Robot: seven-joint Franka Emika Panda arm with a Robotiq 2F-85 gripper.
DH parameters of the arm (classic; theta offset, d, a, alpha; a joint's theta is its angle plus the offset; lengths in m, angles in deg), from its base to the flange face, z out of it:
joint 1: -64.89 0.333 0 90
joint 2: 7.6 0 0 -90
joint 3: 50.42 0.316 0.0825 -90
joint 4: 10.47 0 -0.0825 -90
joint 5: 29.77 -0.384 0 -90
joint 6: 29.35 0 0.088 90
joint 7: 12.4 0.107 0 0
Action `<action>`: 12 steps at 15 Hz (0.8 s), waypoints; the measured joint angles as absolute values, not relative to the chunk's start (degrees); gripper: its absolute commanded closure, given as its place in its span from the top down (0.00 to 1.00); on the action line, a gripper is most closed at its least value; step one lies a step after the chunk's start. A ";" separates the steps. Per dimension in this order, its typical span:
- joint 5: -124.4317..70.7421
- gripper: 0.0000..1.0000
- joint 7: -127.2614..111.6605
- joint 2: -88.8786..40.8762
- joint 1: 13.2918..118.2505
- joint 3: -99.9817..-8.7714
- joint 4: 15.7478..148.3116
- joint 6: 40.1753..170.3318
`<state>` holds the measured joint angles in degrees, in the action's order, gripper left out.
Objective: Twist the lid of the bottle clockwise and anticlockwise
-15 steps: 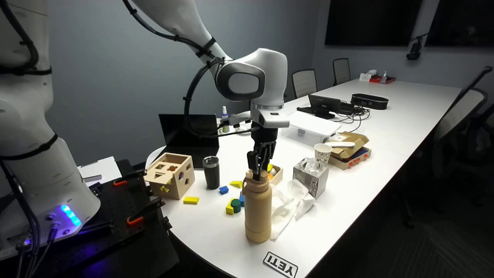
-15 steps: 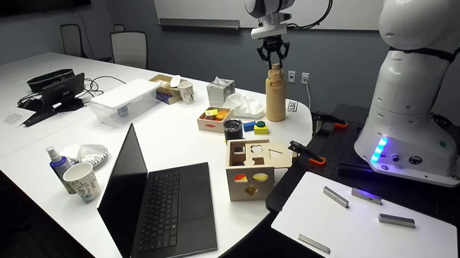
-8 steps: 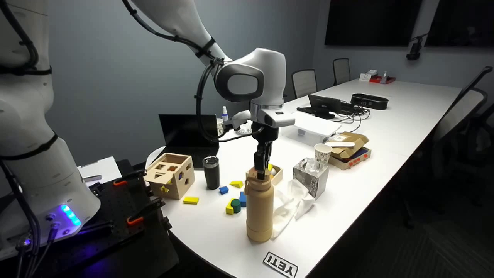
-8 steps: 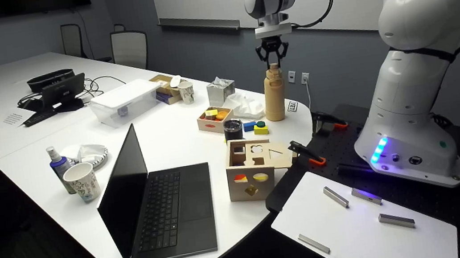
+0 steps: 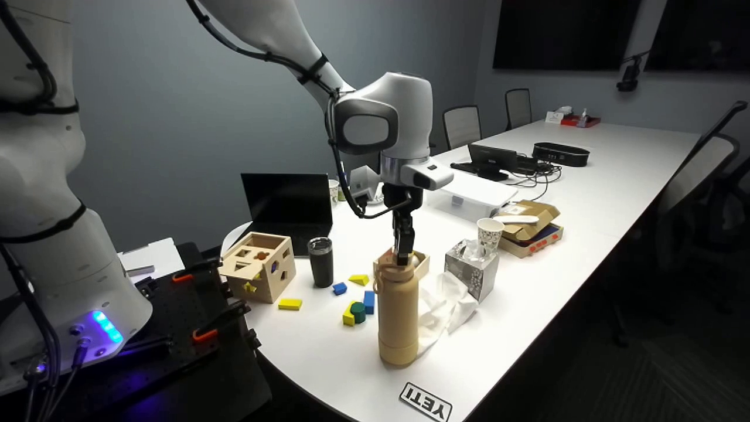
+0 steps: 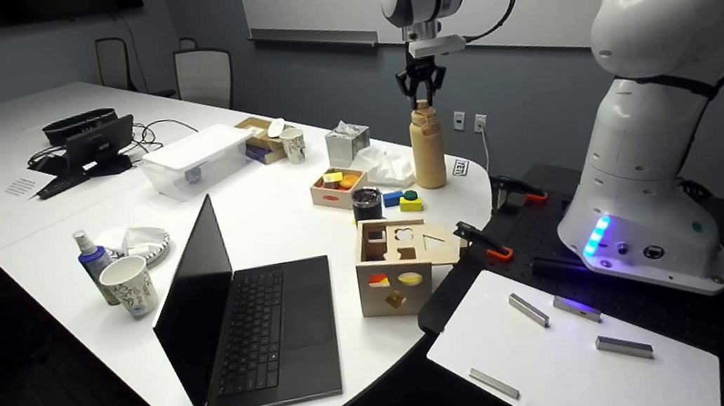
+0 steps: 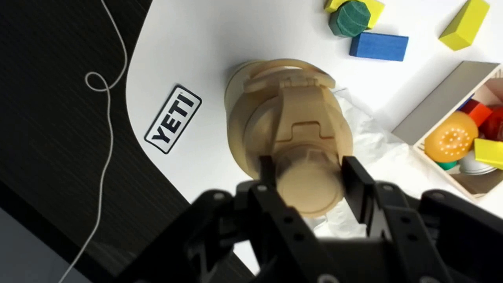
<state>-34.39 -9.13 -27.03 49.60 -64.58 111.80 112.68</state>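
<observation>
The tan bottle stands upright near the rounded end of the white table; it also shows in an exterior view and the wrist view. Its small round tan lid is at the top, with a hinged strap and a carry loop beside it. My gripper points straight down from above, with one black finger against each side of the lid. It shows over the bottle in both exterior views. The fingers hide part of the lid there.
A crumpled tissue lies against the bottle's side, near a tissue box. Several toy blocks, a dark cup, a wooden shape box and a toy tray stand nearby. A YETI label lies near the table edge.
My gripper has turned about its upright axis while staying on the lid. The bottle has shifted slightly, and its carry loop faces a different way, so it has turned too.
</observation>
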 measured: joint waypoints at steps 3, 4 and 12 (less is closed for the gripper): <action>-35.24 0.21 -15.98 -26.87 48.15 -63.49 111.91 112.68; -35.24 0.21 -17.66 -26.82 47.85 -63.43 111.98 112.68; -35.29 0.21 -28.31 -26.60 45.68 -62.91 112.35 112.54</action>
<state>-35.29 -28.31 -26.60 45.68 -62.91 112.35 112.54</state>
